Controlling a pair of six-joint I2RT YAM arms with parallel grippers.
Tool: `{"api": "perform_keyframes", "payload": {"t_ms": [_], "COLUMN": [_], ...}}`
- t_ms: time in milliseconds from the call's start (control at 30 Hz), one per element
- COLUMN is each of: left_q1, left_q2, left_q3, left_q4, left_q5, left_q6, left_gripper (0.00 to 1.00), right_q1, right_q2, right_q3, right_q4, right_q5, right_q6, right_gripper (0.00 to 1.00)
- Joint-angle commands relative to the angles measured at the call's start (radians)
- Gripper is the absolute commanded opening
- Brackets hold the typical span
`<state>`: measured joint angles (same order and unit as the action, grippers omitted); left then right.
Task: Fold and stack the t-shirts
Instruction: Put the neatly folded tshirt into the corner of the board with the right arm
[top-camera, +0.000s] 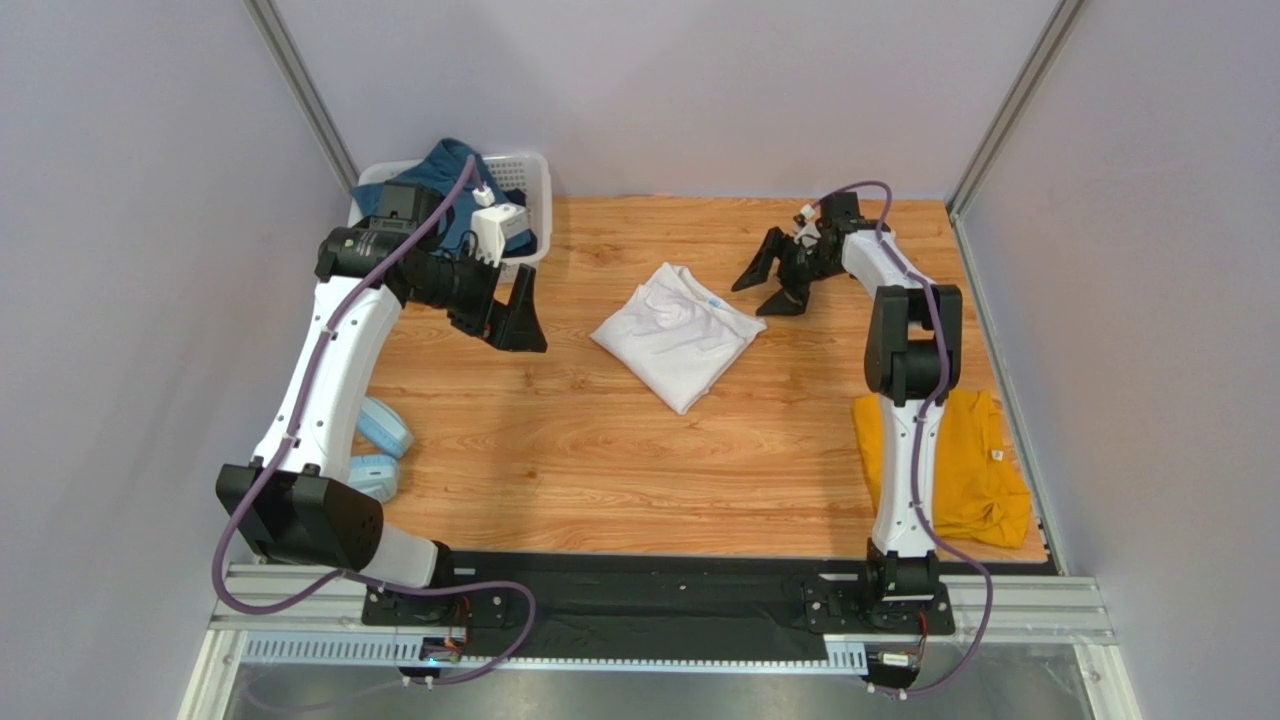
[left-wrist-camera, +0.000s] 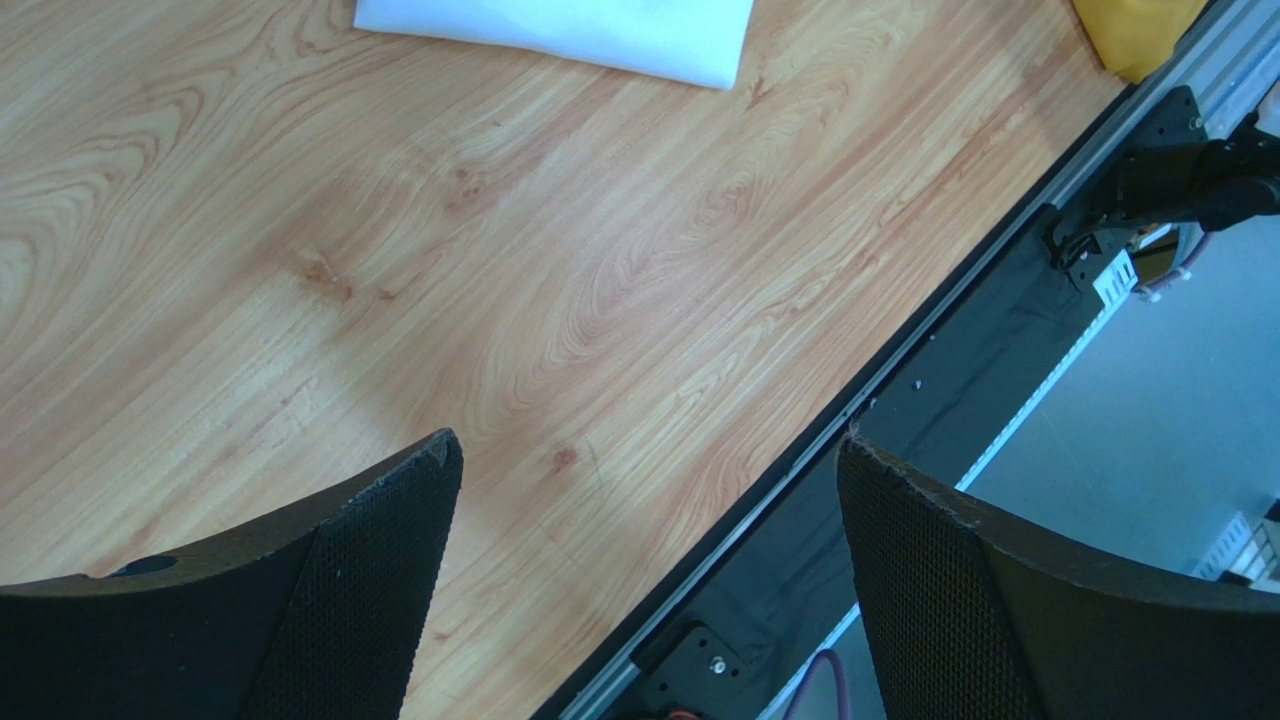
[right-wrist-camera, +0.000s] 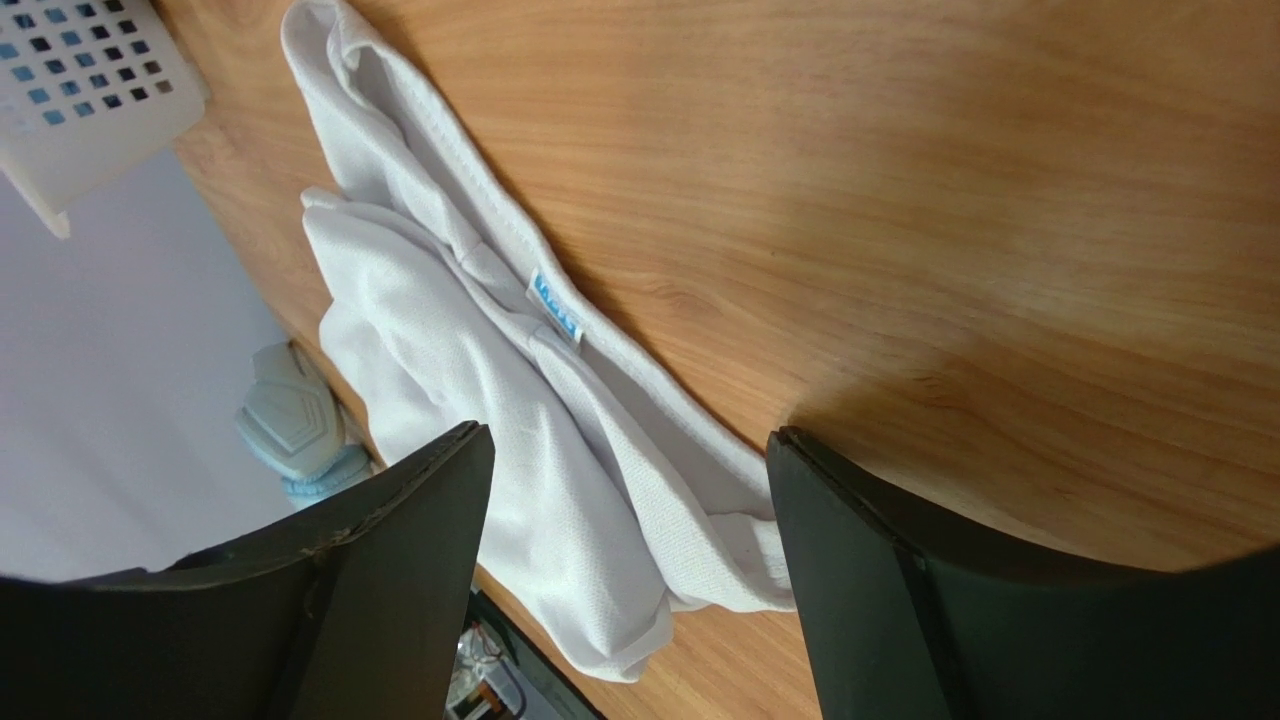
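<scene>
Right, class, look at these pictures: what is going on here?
A robot is partway through folding t-shirts on a wooden table. It holds nothing: the left gripper and the right gripper are both open above the wood. A white shirt lies roughly folded in the middle, a yellow shirt sits at the near right edge, and a blue shirt is in the basket.

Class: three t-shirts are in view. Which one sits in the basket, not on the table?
The dark teal-blue t-shirt, bunched in the white basket at far left. The white t-shirt and the yellow t-shirt lie on the wooden table.
</scene>
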<state>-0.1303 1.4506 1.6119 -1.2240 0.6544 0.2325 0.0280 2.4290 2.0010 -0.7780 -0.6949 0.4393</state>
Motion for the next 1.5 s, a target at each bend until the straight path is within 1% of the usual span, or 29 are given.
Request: {"api": "perform_keyframes", "payload": {"t_ms": [0, 233, 300, 467, 500, 533, 633, 700, 733, 800, 833, 900, 1000, 1100, 1200, 1233, 1267, 1300, 1367, 1400, 1467], "left_q1": [0.006, 0.006, 0.006, 0.006, 0.006, 0.006, 0.006, 0.005, 0.006, 0.006, 0.006, 0.006, 0.006, 0.006, 0.006, 0.006, 0.006, 0.006, 0.006, 0.006, 0.006], "left_q2": [0.011, 0.019, 0.019, 0.021, 0.019, 0.019, 0.017, 0.016, 0.014, 0.011, 0.011, 0.010, 0.011, 0.010, 0.008, 0.007, 0.005, 0.002, 0.001, -0.001, -0.004], "left_q3": [0.046, 0.063, 0.063, 0.068, 0.068, 0.066, 0.069, 0.072, 0.071, 0.066, 0.065, 0.060, 0.056, 0.056, 0.049, 0.046, 0.045, 0.042, 0.036, 0.034, 0.023], "left_q4": [-0.005, -0.008, -0.006, -0.009, -0.009, -0.008, -0.009, -0.011, -0.012, -0.014, -0.015, -0.017, -0.022, -0.019, -0.020, -0.020, -0.020, -0.020, -0.020, -0.020, -0.019], "left_q5": [0.034, 0.028, 0.025, 0.017, 0.017, 0.016, 0.007, 0.001, -0.002, -0.007, -0.010, -0.015, -0.015, -0.019, -0.022, -0.024, -0.030, -0.032, -0.033, -0.035, -0.041], "left_q6": [0.004, 0.010, 0.011, 0.018, 0.019, 0.019, 0.024, 0.027, 0.028, 0.034, 0.036, 0.042, 0.044, 0.045, 0.051, 0.051, 0.054, 0.059, 0.062, 0.065, 0.070], "left_gripper": [1.00, 1.00, 1.00, 1.00, 1.00, 1.00, 1.00, 1.00, 1.00, 1.00, 1.00, 1.00, 1.00, 1.00, 1.00, 1.00, 1.00, 1.00, 1.00, 1.00, 1.00], "right_q1": [0.038, 0.110, 0.139, 0.173, 0.176, 0.181, 0.200, 0.213, 0.226, 0.237, 0.245, 0.256, 0.271, 0.276, 0.277, 0.276, 0.277, 0.277, 0.277, 0.277, 0.273], "right_q2": [-0.022, -0.111, -0.131, -0.159, -0.156, -0.153, -0.124, -0.104, -0.100, -0.087, -0.082, -0.076, -0.064, -0.056, -0.056, -0.056, -0.057, -0.056, -0.065, -0.070, -0.079], "right_q3": [-0.109, -0.309, -0.364, -0.419, -0.424, -0.426, -0.407, -0.397, -0.398, -0.398, -0.401, -0.403, -0.401, -0.406, -0.430, -0.439, -0.444, -0.453, -0.467, -0.476, -0.501], "right_q4": [-0.002, 0.089, 0.105, 0.108, 0.106, 0.105, 0.076, 0.053, 0.051, 0.055, 0.057, 0.068, 0.082, 0.098, 0.147, 0.158, 0.167, 0.174, 0.174, 0.174, 0.181], "right_q5": [-0.047, -0.126, -0.124, -0.107, -0.100, -0.097, -0.080, -0.042, -0.038, -0.029, -0.026, -0.037, -0.046, -0.048, -0.061, -0.063, -0.072, -0.078, -0.086, -0.084, -0.097], "right_q6": [-0.030, -0.002, -0.002, -0.011, -0.011, -0.013, -0.016, -0.024, -0.024, -0.019, -0.017, -0.010, 0.004, 0.021, 0.062, 0.071, 0.081, 0.081, 0.073, 0.072, 0.072], "right_gripper": [0.75, 0.74, 0.74, 0.69, 0.66, 0.59, 0.44, 0.41, 0.37, 0.32, 0.27, 0.25, 0.29, 0.28, 0.18, 0.12, 0.12, 0.16, 0.30, 0.44, 0.52]}}
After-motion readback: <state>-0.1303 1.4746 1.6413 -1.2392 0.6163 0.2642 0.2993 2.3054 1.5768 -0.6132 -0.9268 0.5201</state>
